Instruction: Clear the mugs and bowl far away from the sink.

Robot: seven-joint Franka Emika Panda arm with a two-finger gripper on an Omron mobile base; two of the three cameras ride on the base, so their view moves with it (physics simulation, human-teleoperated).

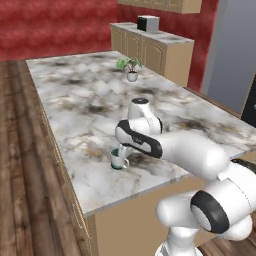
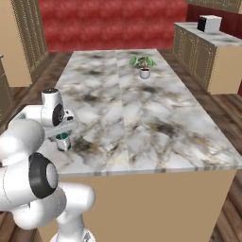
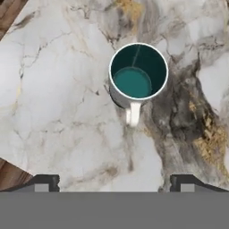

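One mug (image 3: 138,71) stands upright on the marble island counter (image 1: 90,95), with a white outside and handle and a dark teal inside. It sits near the counter's front left corner (image 1: 119,160) (image 2: 63,142). My gripper (image 3: 115,183) hangs above the counter, off to the mug's handle side, open, with wide-set jaws and nothing between them. The mug lies beyond the fingertips (image 3: 43,182) in the hand view, apart from them, its handle pointing toward the gripper. The bowl and the sink are out of view.
A small potted plant in a white pot (image 1: 131,68) (image 2: 144,66) stands at the counter's far end. The counter's front edge (image 2: 142,169) and left edge run close to the mug, with wooden floor below. Tan cabinets with a boxy appliance (image 1: 148,23) line the right wall.
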